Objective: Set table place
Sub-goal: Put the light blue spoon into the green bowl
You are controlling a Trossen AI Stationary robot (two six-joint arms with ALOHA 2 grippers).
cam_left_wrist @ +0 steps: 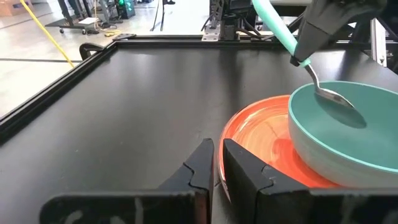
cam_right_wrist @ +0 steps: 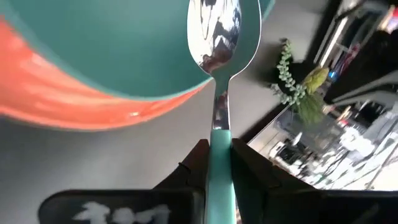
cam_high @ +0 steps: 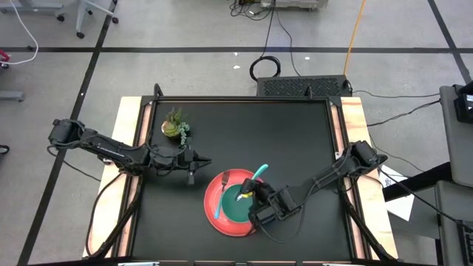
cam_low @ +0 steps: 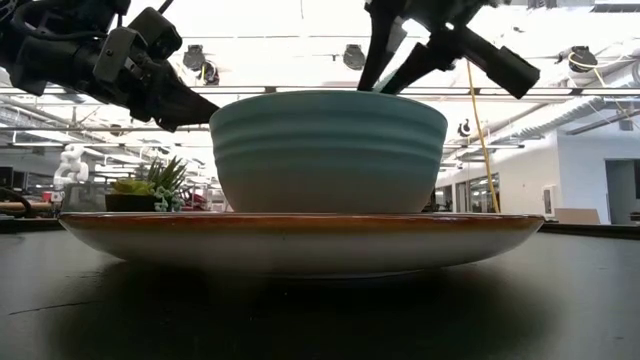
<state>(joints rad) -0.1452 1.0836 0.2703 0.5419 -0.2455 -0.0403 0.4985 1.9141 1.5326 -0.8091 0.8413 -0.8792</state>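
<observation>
Table (cam_high: 295, 148) (plant (cam_high: 177, 125) apart): gripper (cam_right_wrist: 219, 163) clasps spoon (cam_right_wrist: 216, 37).

Two slender matte-black jointed arms with black cables along their links; left tool (cam_left_wrist: 216, 163) and right tool (cam_right_wrist: 219, 163) have paired wedge-shaped black fingers.

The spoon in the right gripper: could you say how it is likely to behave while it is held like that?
The spoon looks stiff: a polished metal head on a plastic-looking handle. Pinched low on that smooth handle by the right gripper, it may pivot or slip. Its head hangs over the bowl, so a slip would probably land there.
</observation>
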